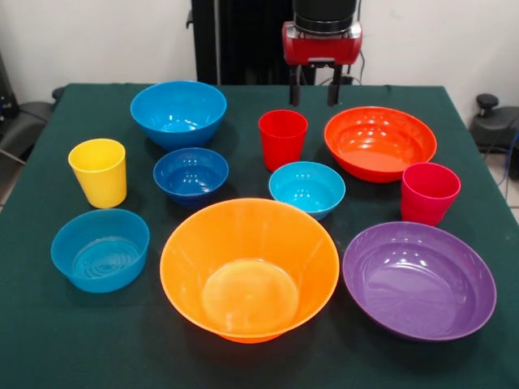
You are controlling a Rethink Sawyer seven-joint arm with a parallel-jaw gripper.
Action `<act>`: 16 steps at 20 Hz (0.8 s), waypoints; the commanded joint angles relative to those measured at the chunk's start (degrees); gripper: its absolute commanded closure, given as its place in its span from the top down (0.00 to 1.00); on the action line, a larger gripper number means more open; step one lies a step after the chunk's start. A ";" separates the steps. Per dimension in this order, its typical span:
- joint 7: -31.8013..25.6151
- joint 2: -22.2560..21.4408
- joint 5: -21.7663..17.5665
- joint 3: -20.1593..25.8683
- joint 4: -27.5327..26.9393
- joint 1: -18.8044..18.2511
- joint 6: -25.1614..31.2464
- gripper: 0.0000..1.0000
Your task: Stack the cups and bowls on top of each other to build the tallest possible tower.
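Note:
All pieces stand apart on the green table; no tower stands. The huge orange bowl [250,269] is front centre, the purple bowl [419,279] front right, the red-orange bowl [380,143] back right. Blue bowls: a large one [178,112] back left, a dark one [191,174] in front of it, a light one [306,188] at centre, a flat-sided one [100,248] front left. The yellow cup [99,172] is left, the red cup [283,138] centre back, the pinkish-red cup [429,193] right. My gripper [314,89] hangs open and empty above the table's far edge, behind the red cup.
The robot's black pedestal [235,40] stands behind the far table edge. The table [49,340] is covered with dark green cloth. Dark equipment [495,121] sits beyond the right edge.

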 commanded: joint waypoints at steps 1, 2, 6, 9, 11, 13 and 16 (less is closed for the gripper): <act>6.01 0.70 -3.06 4.12 -0.64 0.42 -3.89 1.00; 6.04 0.56 -3.05 4.16 -0.48 0.38 -3.93 1.00; 6.07 -0.17 -2.95 4.17 -0.05 0.33 -3.52 1.00; 6.19 -0.47 -2.88 4.34 0.29 0.29 -3.60 1.00; 6.38 -0.69 -2.79 4.20 0.45 0.45 -3.54 1.00; 6.45 -0.87 -2.83 4.03 0.54 0.62 -3.49 1.00; 6.57 -0.82 -2.85 3.81 0.52 0.81 -3.55 1.00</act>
